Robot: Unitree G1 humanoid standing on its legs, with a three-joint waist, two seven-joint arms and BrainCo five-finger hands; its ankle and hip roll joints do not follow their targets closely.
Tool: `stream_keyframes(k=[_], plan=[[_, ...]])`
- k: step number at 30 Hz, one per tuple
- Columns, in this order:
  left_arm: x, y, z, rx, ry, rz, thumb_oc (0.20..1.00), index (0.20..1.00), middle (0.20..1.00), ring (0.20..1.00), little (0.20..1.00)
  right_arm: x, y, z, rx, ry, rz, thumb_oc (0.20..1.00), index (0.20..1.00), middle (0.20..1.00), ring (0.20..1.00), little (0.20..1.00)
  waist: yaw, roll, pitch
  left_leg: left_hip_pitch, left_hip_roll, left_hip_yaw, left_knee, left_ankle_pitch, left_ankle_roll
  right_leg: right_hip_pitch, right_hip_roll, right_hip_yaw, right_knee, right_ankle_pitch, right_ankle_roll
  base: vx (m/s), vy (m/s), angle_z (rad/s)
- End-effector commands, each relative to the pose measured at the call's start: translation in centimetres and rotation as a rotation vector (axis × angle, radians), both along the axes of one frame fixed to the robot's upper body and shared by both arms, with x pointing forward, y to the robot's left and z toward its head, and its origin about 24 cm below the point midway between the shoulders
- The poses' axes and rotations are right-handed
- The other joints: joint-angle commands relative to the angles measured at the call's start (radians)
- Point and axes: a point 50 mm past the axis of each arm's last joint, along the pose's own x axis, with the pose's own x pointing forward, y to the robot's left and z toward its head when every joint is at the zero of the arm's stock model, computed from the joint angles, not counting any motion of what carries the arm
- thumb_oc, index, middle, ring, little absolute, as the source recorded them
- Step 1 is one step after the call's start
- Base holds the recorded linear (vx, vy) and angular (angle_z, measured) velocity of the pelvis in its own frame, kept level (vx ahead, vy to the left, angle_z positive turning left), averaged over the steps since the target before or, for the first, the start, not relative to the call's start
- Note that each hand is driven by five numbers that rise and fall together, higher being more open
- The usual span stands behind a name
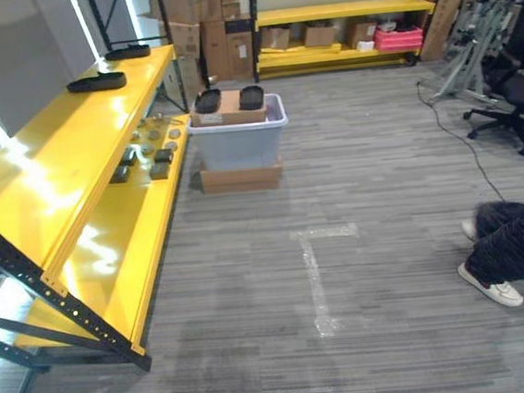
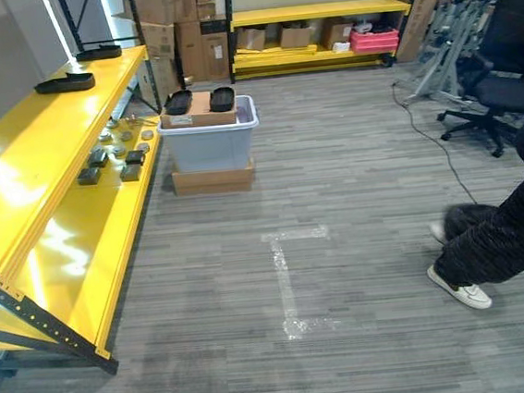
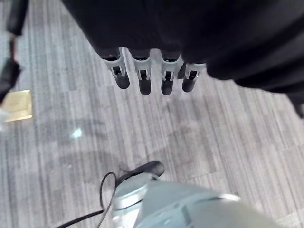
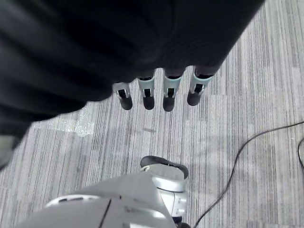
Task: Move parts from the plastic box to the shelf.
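Two black parts (image 1: 229, 98) top the plastic box (image 1: 238, 143); each robot hand (image 3: 152, 78) (image 4: 159, 92) hangs relaxed, empty.

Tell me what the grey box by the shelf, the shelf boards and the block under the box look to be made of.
Plastic box: translucent grey plastic, smooth with a rolled rim. Shelf: probably painted metal, glossy yellow with bright glare, on dark perforated posts. Block under the box: likely cardboard, matte brown.

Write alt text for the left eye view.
A grey plastic box on a cardboard base stands on the floor by a yellow shelf, with two black parts on top. Small parts lie on the lower shelf; a person's legs show at right.
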Motion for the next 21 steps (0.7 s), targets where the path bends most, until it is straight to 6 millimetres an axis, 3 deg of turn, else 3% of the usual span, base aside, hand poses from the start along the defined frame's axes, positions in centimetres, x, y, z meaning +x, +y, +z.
stream_keyframes(k=[1, 11, 21], plan=[[3.3, 0.8, 0.7, 0.028, -0.072, -0.053, 1.0, 1.0, 1.0, 1.0, 1.0, 1.9, -2.2, 0.8, -0.036, -0.04, -0.037, 1.0, 1.0, 1.0, 1.0, 1.0, -0.015, 0.005, 0.058, 0.114, 0.076, 0.025, -0.042, 0.094, -0.111, 0.169, -0.065, 0.019, -0.195, 0.134, 0.098, 0.0, 0.0, 0.0], [3.7, 0.0, 0.5, 0.022, -0.074, -0.075, 1.0, 1.0, 1.0, 1.0, 1.0, 1.9, -2.6, 1.0, -0.069, -0.022, 0.025, 1.0, 1.0, 1.0, 1.0, 1.0, -0.017, 0.009, 0.051, 0.119, 0.081, 0.024, -0.07, 0.094, -0.113, 0.174, -0.058, 0.007, -0.213, 0.134, 0.097, -0.03, -0.011, 0.02], [4.1, 0.3, 0.7, 0.053, -0.096, -0.115, 1.0, 1.0, 1.0, 1.0, 1.0, 0.5, -2.8, 0.8, -0.057, -0.022, -0.147, 1.0, 1.0, 1.0, 1.0, 1.0, -0.014, 0.009, 0.04, 0.134, 0.084, 0.019, -0.113, 0.102, -0.116, 0.192, -0.054, -0.019, -0.236, 0.137, 0.098, -0.04, -0.01, 0.02]])
